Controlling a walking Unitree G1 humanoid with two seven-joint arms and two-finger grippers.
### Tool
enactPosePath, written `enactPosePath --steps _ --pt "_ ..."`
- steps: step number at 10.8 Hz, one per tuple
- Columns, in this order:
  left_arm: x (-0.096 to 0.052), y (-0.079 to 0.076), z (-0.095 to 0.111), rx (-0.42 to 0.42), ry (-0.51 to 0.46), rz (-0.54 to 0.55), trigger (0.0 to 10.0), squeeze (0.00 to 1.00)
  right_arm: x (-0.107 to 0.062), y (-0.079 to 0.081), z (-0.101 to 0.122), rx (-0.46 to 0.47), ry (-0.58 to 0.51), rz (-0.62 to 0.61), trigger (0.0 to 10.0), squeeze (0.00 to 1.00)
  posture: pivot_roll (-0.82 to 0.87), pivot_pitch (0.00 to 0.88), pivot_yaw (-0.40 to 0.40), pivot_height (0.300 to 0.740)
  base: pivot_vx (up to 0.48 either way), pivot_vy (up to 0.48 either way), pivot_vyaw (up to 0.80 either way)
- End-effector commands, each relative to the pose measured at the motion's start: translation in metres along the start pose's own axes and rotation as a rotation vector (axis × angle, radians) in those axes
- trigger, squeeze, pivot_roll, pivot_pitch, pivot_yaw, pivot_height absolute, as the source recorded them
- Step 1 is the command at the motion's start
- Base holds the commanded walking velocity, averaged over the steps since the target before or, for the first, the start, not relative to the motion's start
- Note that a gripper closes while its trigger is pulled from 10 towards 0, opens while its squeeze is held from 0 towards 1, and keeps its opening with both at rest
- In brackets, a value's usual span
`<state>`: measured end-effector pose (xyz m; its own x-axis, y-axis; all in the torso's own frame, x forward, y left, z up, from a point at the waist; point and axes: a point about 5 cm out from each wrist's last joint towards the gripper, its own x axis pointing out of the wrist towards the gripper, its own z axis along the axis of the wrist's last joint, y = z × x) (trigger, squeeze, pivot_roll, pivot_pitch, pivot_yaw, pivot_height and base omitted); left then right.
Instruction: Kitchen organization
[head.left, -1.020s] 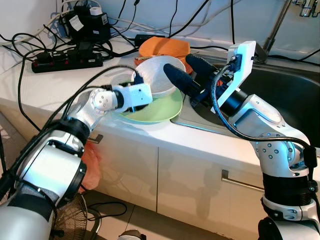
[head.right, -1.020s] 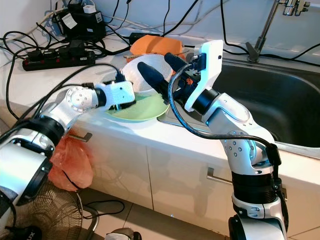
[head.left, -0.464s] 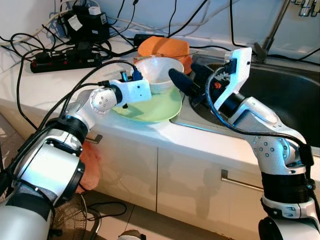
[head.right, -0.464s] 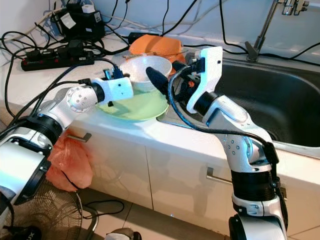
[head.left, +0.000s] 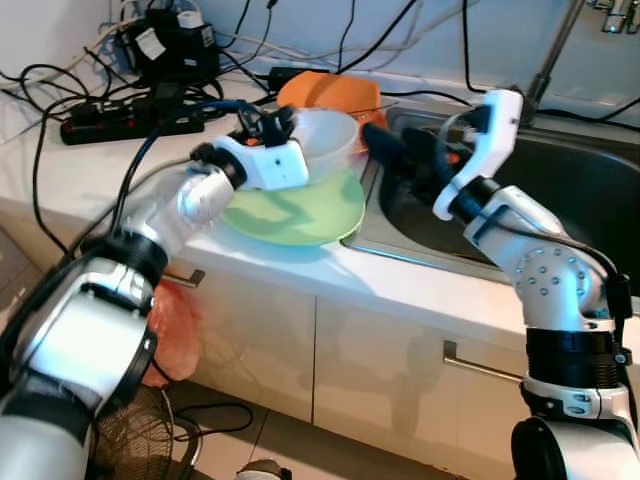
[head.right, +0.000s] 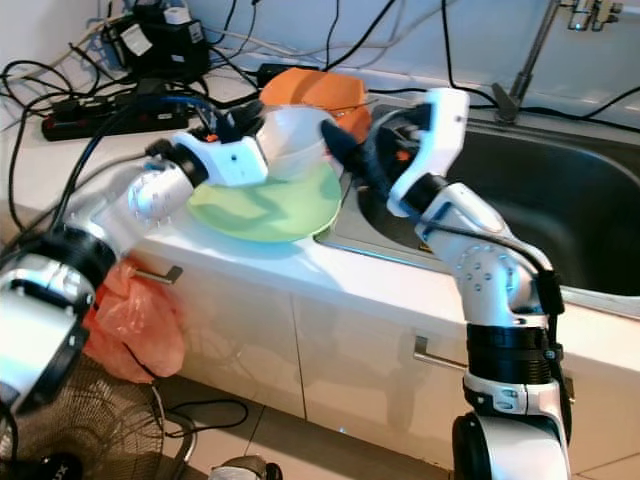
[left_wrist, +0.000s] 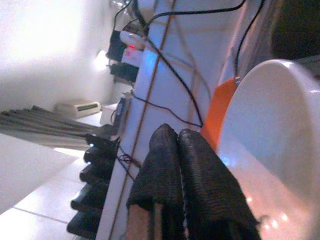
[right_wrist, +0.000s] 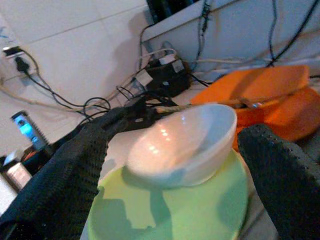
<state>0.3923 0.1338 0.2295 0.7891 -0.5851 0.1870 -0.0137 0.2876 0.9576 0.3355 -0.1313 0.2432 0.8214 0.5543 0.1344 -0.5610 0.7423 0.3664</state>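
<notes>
Left hand (head.left: 272, 128) is closed and empty beside the white ceramic bowl (head.left: 322, 140) above the pale green plate (head.left: 295, 208); right hand (head.left: 400, 150) spread. A slip could chip both.

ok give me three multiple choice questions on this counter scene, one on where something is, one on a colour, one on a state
1. Where is the white bowl?
A. down in the sink
B. above the plate, beside the sink
C. on the floor

2. What colour is the plate under the bowl?
A. light green
B. red
C. black

3. How are the right gripper's fingers?
A. pressed together
B. spread apart, one on each side of the bowl
C. clamped on a cable

Answers:
1 B: both eye views show the bowl over the plate on the counter, left of the sink.
2 A: the plate is pale green in the eye views and the right wrist view.
3 B: the right wrist view shows one black finger on each side of the bowl with a wide gap.
</notes>
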Motion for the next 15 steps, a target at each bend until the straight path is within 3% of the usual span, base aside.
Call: enactPosePath --steps 1,3,4,5,7,9,11,13,15 --pt "-0.007 -0.007 -0.001 0.011 -0.018 -0.013 0.0 0.00 0.001 -0.004 0.002 0.013 0.002 -0.024 10.0 0.00 0.21 0.006 0.018 0.740 0.000 0.000 0.00" --pt "-0.013 -0.017 -0.005 0.005 -0.010 -0.051 0.0 0.00 0.000 -0.005 0.001 0.017 0.007 -0.034 10.0 0.00 0.21 0.000 0.014 0.740 0.000 0.000 0.00" --pt "-0.014 -0.014 -0.008 0.054 -0.004 -0.032 4.4 0.00 0.000 -0.006 0.001 0.016 0.008 -0.041 10.0 0.00 0.21 0.000 0.016 0.740 0.000 0.000 0.00" --pt "-0.014 -0.006 -0.006 0.008 -0.024 0.016 10.0 1.00 0.000 -0.007 0.001 0.015 0.009 -0.045 10.0 0.00 0.21 0.000 0.018 0.740 0.000 0.000 0.00" --pt "-0.011 0.003 0.002 -0.031 -0.092 0.004 10.0 1.00 -0.001 -0.007 -0.001 0.015 0.010 -0.049 10.0 0.00 0.21 0.000 0.019 0.740 0.000 0.000 0.00" --pt "-0.006 0.009 0.015 -0.126 -0.194 -0.073 10.0 1.00 0.000 -0.007 -0.001 0.013 0.011 -0.046 10.0 0.00 0.21 0.000 0.022 0.740 0.000 0.000 0.00" --pt "-0.001 0.015 0.022 -0.232 -0.222 -0.197 10.0 1.00 0.000 -0.007 -0.002 0.010 0.012 -0.044 10.0 0.00 0.22 0.000 0.024 0.740 0.000 0.000 0.00" --pt "0.000 0.024 0.017 -0.302 -0.205 -0.256 10.0 1.00 0.000 -0.006 -0.003 0.010 0.015 -0.040 10.0 0.00 0.22 0.000 0.027 0.740 0.000 0.000 0.00" --pt "-0.005 0.022 -0.001 -0.371 -0.094 -0.350 10.0 1.00 -0.001 -0.005 -0.004 0.009 0.015 -0.037 10.0 0.00 0.21 0.000 0.031 0.740 0.000 0.000 0.00"
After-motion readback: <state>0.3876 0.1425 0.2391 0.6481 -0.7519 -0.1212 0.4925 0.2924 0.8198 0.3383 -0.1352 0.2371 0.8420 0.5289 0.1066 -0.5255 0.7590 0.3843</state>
